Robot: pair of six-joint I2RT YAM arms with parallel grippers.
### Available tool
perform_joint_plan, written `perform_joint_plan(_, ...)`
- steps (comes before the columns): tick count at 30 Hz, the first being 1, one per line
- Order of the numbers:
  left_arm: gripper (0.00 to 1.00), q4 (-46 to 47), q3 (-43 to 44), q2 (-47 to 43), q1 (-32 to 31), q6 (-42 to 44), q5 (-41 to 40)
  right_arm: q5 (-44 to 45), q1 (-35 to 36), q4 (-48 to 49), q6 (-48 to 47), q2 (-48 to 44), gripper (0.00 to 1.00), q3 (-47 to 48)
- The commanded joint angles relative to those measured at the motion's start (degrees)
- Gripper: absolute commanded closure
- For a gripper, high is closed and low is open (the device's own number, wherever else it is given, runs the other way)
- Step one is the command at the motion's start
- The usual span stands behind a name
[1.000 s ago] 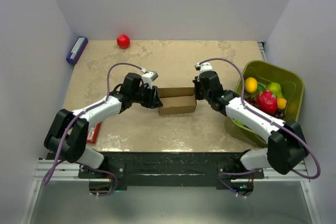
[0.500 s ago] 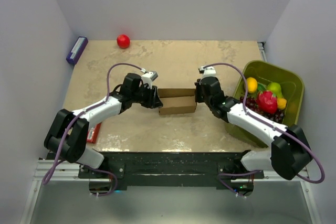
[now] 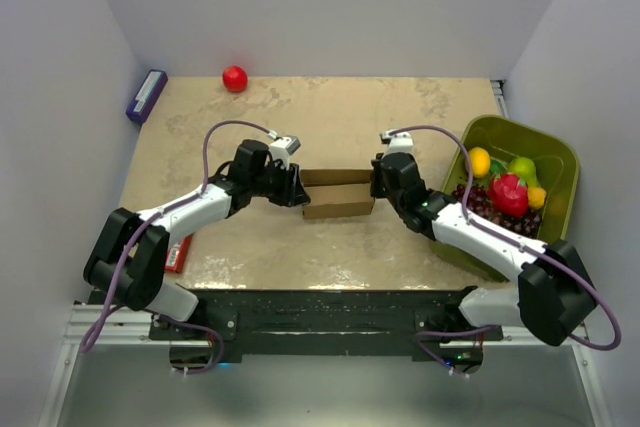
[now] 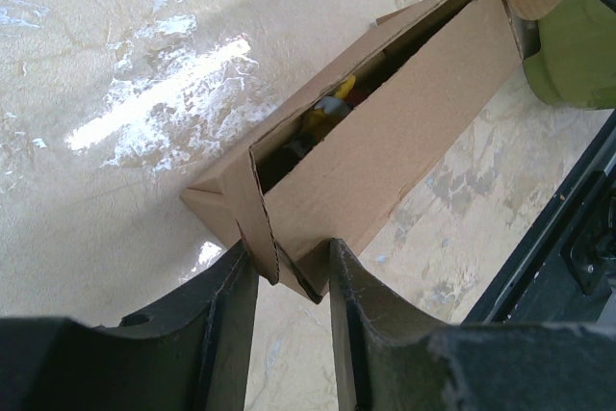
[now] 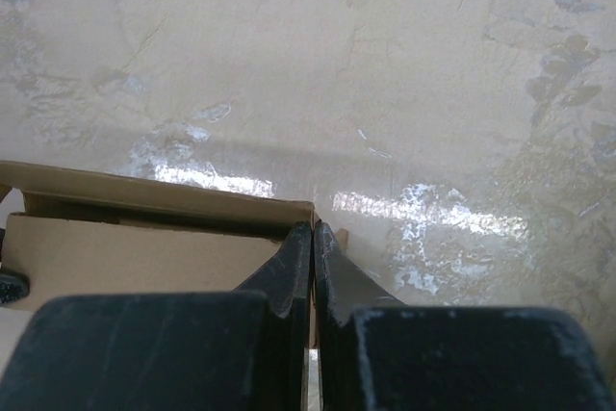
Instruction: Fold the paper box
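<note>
L gripper (image 4: 292,262) low, clamping paper box (image 4: 404,141) end; R gripper (image 5: 314,233) clenched, opposite end

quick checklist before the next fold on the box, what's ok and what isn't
1. Left gripper clamped on one end of the paper box: ok.
2. Right gripper shut, tips at the other end: ok.
3. Right gripper actually pinching card: cannot tell.
4. Box resting on the table: ok.
5. Box top closed: not ok, a long gap is open.
6. Green bin apart from the box: ok.
</note>
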Motion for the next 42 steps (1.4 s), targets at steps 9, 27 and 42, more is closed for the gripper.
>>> perform_joint_plan(9, 0.64, 0.84, -1.48, 0.53, -0.71, 0.35, 0.72, -3.55, 3.24, 1.07, 4.89, -3.15, 1.0, -8.12)
perform_joint_plan(27, 0.14, -3.11, 0.81, -7.73, -0.71, 5.09, -3.32, 2.42, 3.5, -4.03, 6.56, -4.56, 1.0, -6.98)
perform_joint_plan(42, 0.23, -4.7, 0.89, -6.24, -0.71, 7.38, -5.34, 2.07, 3.59, -5.96, 6.48, -4.12, 1.0, -4.44)
